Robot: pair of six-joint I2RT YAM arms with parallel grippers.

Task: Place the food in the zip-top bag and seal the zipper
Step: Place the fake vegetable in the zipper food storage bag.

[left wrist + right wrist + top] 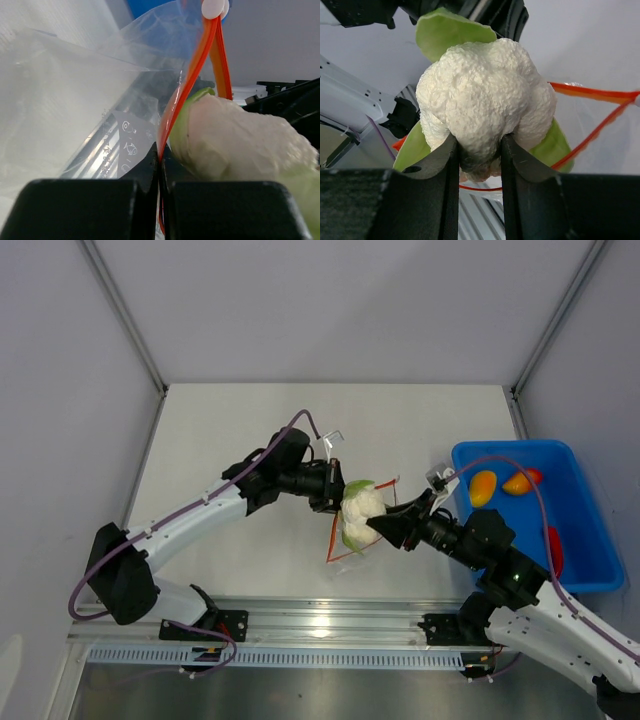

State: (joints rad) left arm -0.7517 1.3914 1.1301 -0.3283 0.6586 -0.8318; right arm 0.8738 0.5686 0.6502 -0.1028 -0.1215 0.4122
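My left gripper (pixel 334 494) (pixel 161 161) is shut on the orange-red zipper (pixel 193 75) of the clear zip-top bag (pixel 75 100) and holds it up off the table. The bag (pixel 347 548) hangs below, its mouth spread. Of the food, a white round vegetable with pale green leaves (pixel 361 508) (pixel 485 95) sits at the bag's mouth, against the zipper (pixel 592 92). My right gripper (pixel 379 525) (pixel 479 150) clasps it, both fingers (pixel 442 160) pinching it from the right side. The same vegetable (pixel 240 142) shows just right of the left jaws.
A blue plastic bin (pixel 510 447) stands at the right of the table. In it lie two orange-yellow fruits (pixel 483 487) (pixel 518 483) and a red chili pepper (pixel 555 550). A white slider tab (pixel 214 8) sits at the zipper's end. An aluminium rail (pixel 320 625) runs along the near edge.
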